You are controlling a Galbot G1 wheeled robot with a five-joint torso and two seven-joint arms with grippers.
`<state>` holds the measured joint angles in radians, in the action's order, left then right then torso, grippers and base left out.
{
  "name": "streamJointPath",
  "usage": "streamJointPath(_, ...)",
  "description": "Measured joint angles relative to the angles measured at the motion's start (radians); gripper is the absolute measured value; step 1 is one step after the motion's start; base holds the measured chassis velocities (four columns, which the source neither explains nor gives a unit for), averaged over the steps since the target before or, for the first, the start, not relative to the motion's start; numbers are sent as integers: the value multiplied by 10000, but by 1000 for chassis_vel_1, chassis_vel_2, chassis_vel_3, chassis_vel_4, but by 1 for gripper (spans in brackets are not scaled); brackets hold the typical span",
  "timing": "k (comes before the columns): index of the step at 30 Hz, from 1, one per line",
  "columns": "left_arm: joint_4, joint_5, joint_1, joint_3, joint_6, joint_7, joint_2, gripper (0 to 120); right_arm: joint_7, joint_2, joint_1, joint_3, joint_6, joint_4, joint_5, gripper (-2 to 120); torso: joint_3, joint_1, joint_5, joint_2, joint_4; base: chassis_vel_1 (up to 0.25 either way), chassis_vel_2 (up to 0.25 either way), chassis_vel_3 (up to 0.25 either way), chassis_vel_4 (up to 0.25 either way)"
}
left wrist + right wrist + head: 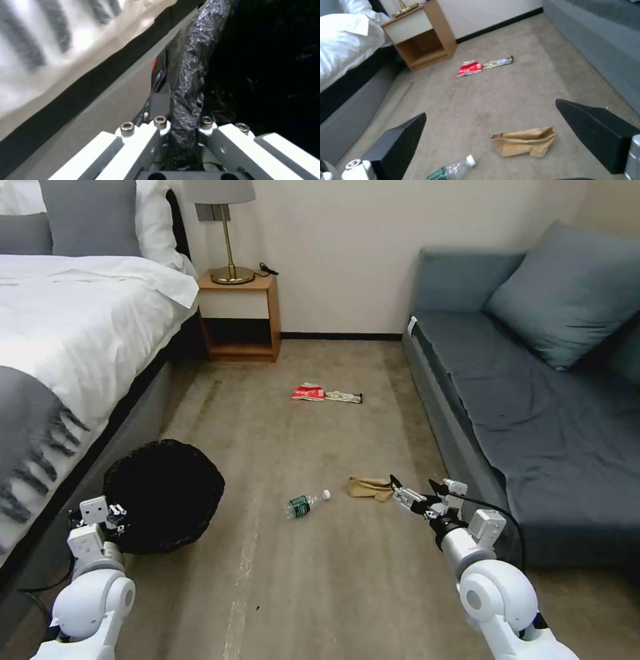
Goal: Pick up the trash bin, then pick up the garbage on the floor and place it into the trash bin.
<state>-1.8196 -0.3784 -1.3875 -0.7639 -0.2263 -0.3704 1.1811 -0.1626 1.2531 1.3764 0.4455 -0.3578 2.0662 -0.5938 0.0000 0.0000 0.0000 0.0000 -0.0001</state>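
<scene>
Between bed point(80, 333) and sofa point(533, 407), head view: bin point(167, 500) is held up beside the bed, left gripper point(115, 515) at its near rim. Right gripper point(415, 492) hovers just beside the brown paper point(369, 487), fingers spread, empty. Bottle point(307, 503) lies between bin and paper. Red packet point(308, 392) and bar wrapper point(343, 397) touch each other farther off, near the nightstand point(240, 317).

Left wrist view: left gripper point(182, 125) clamped tight on the bin's bag-covered rim point(190, 75).

Right wrist view: right gripper's wide-open fingers point(400, 142) frame the paper point(523, 142) on the carpet below; bottle point(453, 170) close by, packet point(469, 68) and wrapper point(497, 62) well beyond.
</scene>
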Motion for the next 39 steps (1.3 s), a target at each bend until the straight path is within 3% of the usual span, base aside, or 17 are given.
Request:
streamJointPath(33,300,28,-81,-47,215,258,34,0,149,77,-42,-403,54,-668,307,100,0,0,0,0,0,-128,128,125,-134)
streamJointPath(39,336,312,-90,-37,384,413,51,0,277,-525,-466,-885,71,-1228,336,100,0,0,2,0,2,-109,129,131,-122)
